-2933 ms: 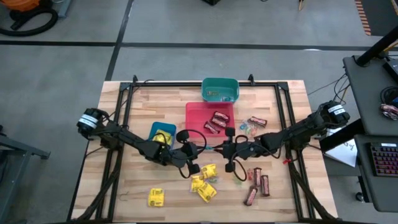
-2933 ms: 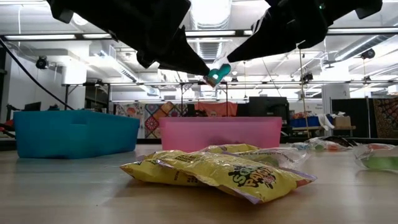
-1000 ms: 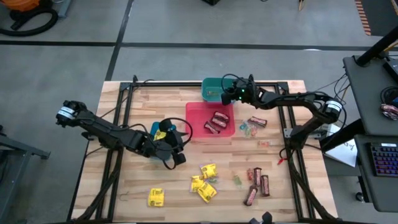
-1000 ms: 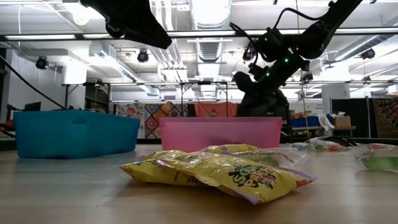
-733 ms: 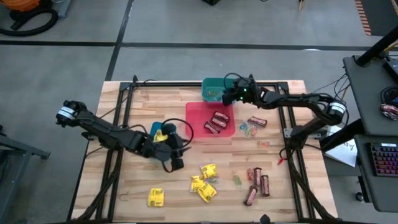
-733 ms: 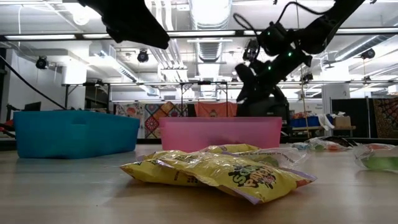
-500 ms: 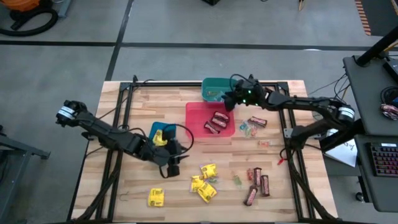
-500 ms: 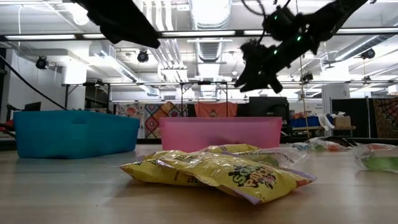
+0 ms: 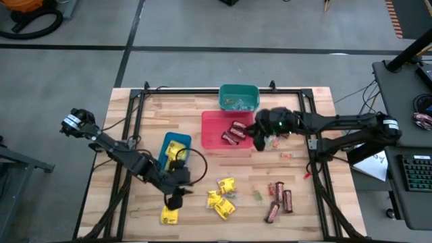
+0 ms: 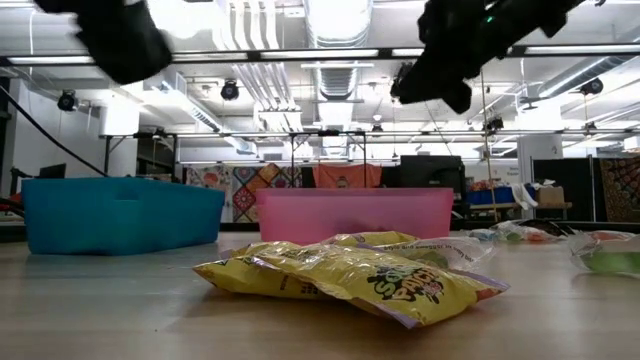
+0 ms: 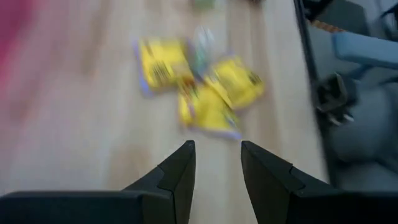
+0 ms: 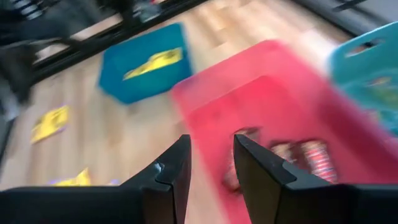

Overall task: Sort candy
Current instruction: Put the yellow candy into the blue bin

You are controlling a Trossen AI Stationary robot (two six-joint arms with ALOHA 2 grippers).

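My left gripper [image 9: 174, 199] is open and empty, over the wood just above a lone yellow packet [image 9: 169, 214]. A cluster of yellow packets [image 9: 221, 196] lies to its right and shows ahead of the fingers in the left wrist view [image 11: 199, 87]. My right gripper [image 9: 260, 138] is open and empty at the red bin's [image 9: 214, 128] right edge, beside small wrapped pieces [image 9: 271, 142]. Brown bars [image 9: 233, 131] lie in the red bin. Other brown bars [image 9: 279, 196] lie on the table at the near right.
A blue bin [image 9: 174, 147] holds a yellow packet. A teal bin [image 9: 239, 96] with small pieces stands at the far edge. One brown bar [image 9: 279, 131] and a green piece [image 9: 257, 196] lie loose. A black frame [image 9: 307, 121] edges the table.
My left gripper has gone from beside the blue bin toward the table's near edge, over the lone yellow packet. My right gripper has gone from over the teal bin toward the near edge, to the red bin's right side.
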